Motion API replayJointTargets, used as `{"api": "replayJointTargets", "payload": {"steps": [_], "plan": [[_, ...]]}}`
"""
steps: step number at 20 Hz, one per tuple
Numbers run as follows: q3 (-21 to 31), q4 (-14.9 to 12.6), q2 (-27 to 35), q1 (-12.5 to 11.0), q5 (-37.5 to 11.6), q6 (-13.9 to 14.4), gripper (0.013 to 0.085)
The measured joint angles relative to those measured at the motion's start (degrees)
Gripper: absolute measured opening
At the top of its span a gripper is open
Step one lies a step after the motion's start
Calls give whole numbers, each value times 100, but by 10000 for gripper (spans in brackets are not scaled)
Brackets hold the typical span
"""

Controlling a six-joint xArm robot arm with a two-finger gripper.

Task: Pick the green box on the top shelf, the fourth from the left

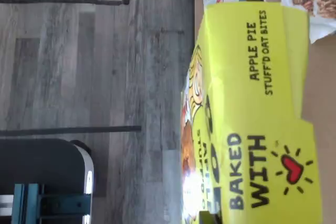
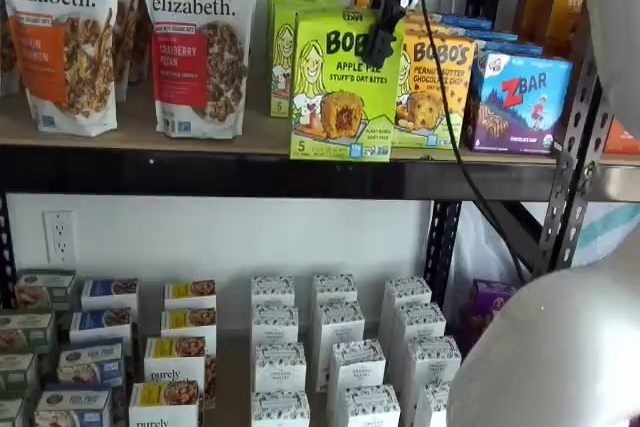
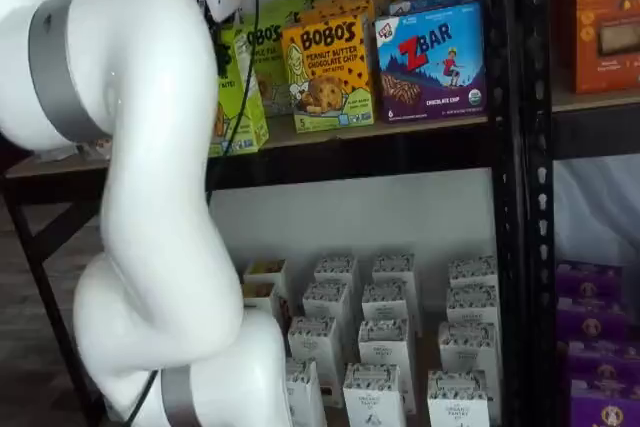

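Observation:
The green box (image 2: 340,97) stands at the front edge of the top shelf (image 2: 150,142), forward of the row behind it and slightly over the black beam. My gripper (image 2: 380,42) comes down from above, its black fingers shut on the box's upper right corner. In the wrist view the box's lime top panel (image 1: 252,114), printed "APPLE PIE", fills most of the picture's right half. In a shelf view my white arm (image 3: 150,197) hides much of the green box (image 3: 240,97).
Two granola bags (image 2: 200,37) stand left of the box, with a second green carton (image 2: 285,37) behind it. To its right are the yellow-orange Bobo's carton (image 2: 435,87) and the ZBar carton (image 2: 520,102). Small white cartons (image 2: 340,347) fill the lower level. A black upright (image 2: 575,147) stands right.

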Motion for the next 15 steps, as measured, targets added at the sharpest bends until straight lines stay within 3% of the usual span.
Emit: {"api": "replayJointTargets", "payload": {"steps": [15], "plan": [[649,-125,-568,-28,-11,-69,210]]}}
